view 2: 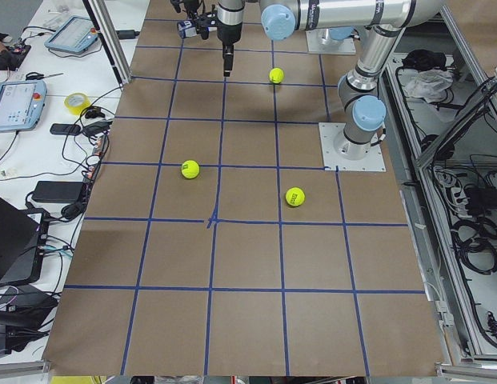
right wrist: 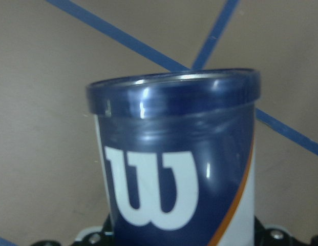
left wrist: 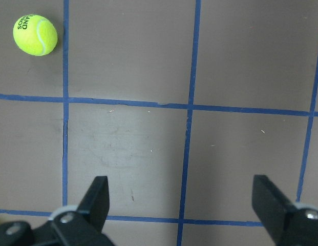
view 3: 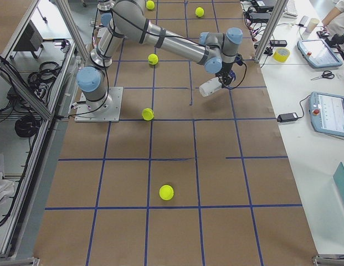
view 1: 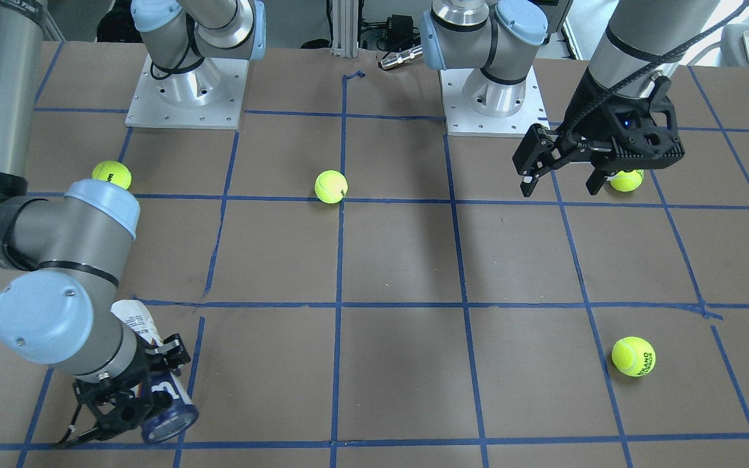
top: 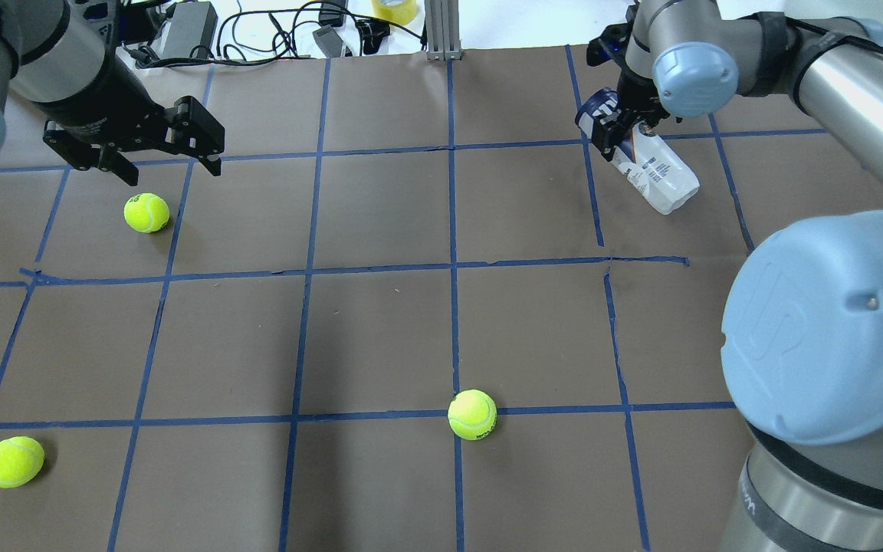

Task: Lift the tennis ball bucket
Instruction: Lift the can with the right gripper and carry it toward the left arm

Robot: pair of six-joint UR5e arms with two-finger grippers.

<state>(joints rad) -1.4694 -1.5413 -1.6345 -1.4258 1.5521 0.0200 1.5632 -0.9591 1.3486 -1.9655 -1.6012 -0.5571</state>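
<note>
**Slanted tennis ball bucket (top: pixel 660 180) clamped in the right jaws, far right of the surface (top: pixel 380 330)**

Found at the edge of the brown surface farthest from the robot, on its right side. Held by the right jaws, closed tight on it just below the navy rim (right wrist: pixel 174 92), white "W" turned to the wrist camera. Lies neither upright nor flat but slanted. Long axis in the overhead view: from the rim, at the far end and toward the middle, back to the white closed end, nearer the robot and further right. Shows its round mouth to the front-facing camera. Contact between the white end and the surface: impossible to tell from any view.

Left jaws: spread wide, holding nothing, hovering above the opposite side of the surface, just beside one tennis ball (top: pixel 146 212). Well apart from the bucket, with the whole width of the taped grid between. Plainly the farther pair, and probably of no use to this lift.

Judged as grasp made, with the lift either barely begun or about to begin. Calls for a straight rise of the right arm, with nothing sideways. Worth watching: a hold so near one end, with most of the length hanging beyond the jaws, and so likely to let the bucket swing or slip. Other tennis balls (top: pixel 472 414) scattered well apart from the bucket, none near the likely path upward.
</note>
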